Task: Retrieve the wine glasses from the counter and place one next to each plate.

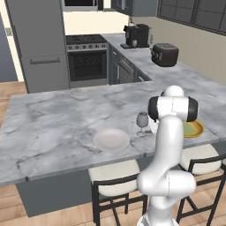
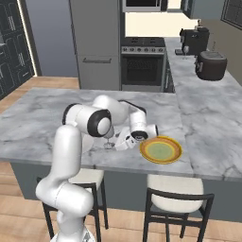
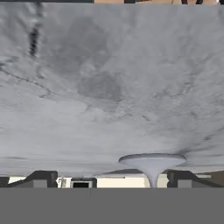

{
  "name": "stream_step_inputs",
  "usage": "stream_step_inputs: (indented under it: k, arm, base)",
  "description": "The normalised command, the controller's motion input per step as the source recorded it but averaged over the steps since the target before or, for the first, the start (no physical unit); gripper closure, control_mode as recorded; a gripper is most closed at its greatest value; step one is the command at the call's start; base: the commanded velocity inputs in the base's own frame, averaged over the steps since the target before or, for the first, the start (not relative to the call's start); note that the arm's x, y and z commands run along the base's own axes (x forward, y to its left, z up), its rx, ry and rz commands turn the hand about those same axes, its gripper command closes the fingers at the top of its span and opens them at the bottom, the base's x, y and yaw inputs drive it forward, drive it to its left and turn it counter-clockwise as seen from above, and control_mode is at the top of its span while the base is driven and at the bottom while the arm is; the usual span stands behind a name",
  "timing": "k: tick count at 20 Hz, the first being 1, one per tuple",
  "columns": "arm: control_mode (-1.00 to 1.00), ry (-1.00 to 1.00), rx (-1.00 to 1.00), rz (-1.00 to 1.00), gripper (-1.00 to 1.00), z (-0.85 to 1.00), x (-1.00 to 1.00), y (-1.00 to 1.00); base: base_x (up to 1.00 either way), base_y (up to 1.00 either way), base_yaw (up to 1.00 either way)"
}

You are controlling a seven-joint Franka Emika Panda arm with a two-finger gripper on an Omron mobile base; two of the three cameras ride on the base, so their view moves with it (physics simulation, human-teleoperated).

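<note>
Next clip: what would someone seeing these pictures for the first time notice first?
The white arm dominates, folded low over the marble counter. Just past it a wine glass stands upright between the white plate and the yellow-rimmed plate. In the hand view the glass's foot sits between the spread fingers, not gripped. Farther back, a dark coffee machine and a dark toaster sit on the side counter.

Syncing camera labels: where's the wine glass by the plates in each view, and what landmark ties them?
Left base view: wine glass stands right of centre on the counter, between the white plate and the arm.
Right base view: just its foot peeks out left of centre, under the arm.
Hand view: its foot and stem at bottom centre-right, upside down, between the open gripper fingertips.
Shared landmark: the marble counter; the yellow plate links both base views.
</note>
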Motion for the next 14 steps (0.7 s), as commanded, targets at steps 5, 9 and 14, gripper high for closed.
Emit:
stream_step_inputs:
  k: [5,9,14]
  arm:
    - [-1.0,-0.23,0.03,-0.09,-1.0,0.42,-0.13,-0.18]
    - [-1.0,-0.17,0.04,-0.02,-1.0,0.98,-0.49,-0.02]
    - [-1.0,-0.1,0.0,0.0,-1.0,1.0,-0.49,0.0]
  base:
    - [0.0,0.0,0.0]
    - [0.0,0.0,0.0]
    - [0.0,0.0,0.0]
